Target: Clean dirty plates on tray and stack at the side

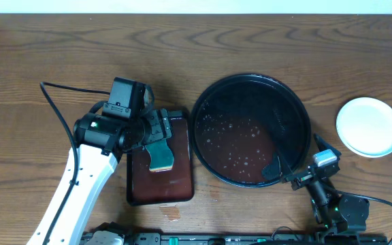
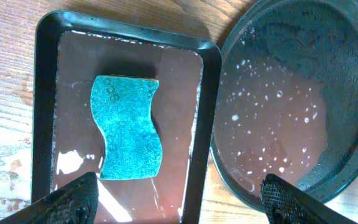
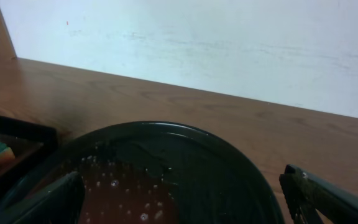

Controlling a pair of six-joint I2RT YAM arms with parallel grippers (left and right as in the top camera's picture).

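Desk (image 1: 60, 47): brown wood, bold wavy grain, matt. A few wet spots near the front edge.

Trays, counted: two.
- Tray (image 1: 250, 95): round, glossy black, raised rim, centre-right on the desk. Covered inside by a shallow reddish-brown film of water speckled with white bubbles. Same rim and bubbles in the left wrist view (image 2: 303, 62) and the right wrist view (image 3: 166, 149).
- Rectangular tray (image 1: 160, 190): dark red-brown floor, black rim, rounded corners, just left of the round one. Rims side by side; touching or not, cannot tell. Thin wet sheen and glare on the floor.

Sponges, counted: one. Sponge (image 2: 127, 127): wavy-sided block, rough pitted teal face up, yellow foam showing at one edge. Flat in the far half of the rectangular tray.

Plates (image 1: 369, 126): round, smooth, white, on bare desk at the far right, clear of the tray's rim. One disc visible from above; how many stacked under it, cannot tell.

Grippers, counted: two.
- Left gripper (image 1: 156, 135): above the sponge, spread wide, gripping nothing. Black cross-hatched fingertips (image 2: 67, 202) at the bottom corners of its own view.
- Right gripper (image 1: 297, 158): at the tray's near-right rim, spread wide, one finger over the water and the other outside the rim. Nothing gripped; contact with the rim, cannot tell.
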